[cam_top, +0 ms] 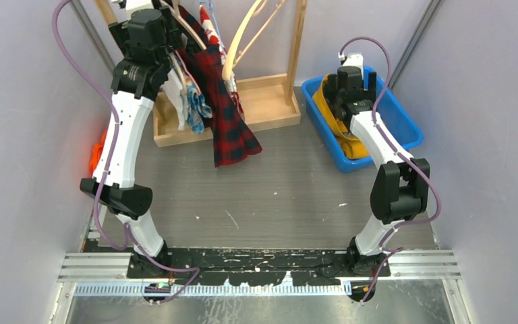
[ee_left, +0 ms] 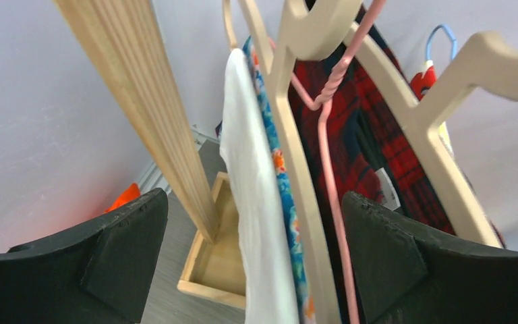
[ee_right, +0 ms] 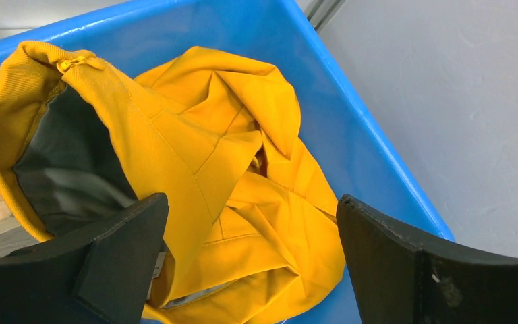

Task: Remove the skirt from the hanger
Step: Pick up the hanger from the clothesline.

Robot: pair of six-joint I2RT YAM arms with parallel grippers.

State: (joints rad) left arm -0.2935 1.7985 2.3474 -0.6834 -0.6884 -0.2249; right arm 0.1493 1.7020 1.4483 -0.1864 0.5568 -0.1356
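A yellow skirt [ee_right: 243, 135] with a zip and dark lining lies crumpled in the blue bin [ee_right: 351, 108], off any hanger. My right gripper [ee_right: 253, 202] hangs open just above it, holding nothing. In the top view that skirt [cam_top: 354, 147] shows beside the right gripper [cam_top: 351, 71]. At the rack, my left gripper [ee_left: 253, 202] is open, with its jaws on either side of a white and blue floral garment [ee_left: 253, 155], its wooden hanger [ee_left: 297, 169] and a pink hanger [ee_left: 330, 169]. A red plaid garment [cam_top: 226, 108] hangs beside them.
The wooden rack has a tray base [cam_top: 263, 101] and an upright post [ee_left: 141, 101] close to my left finger. An empty wooden hanger [cam_top: 239, 40] hangs at the right of the rack. An orange item [cam_top: 96, 152] lies by the left wall. Grey walls close both sides.
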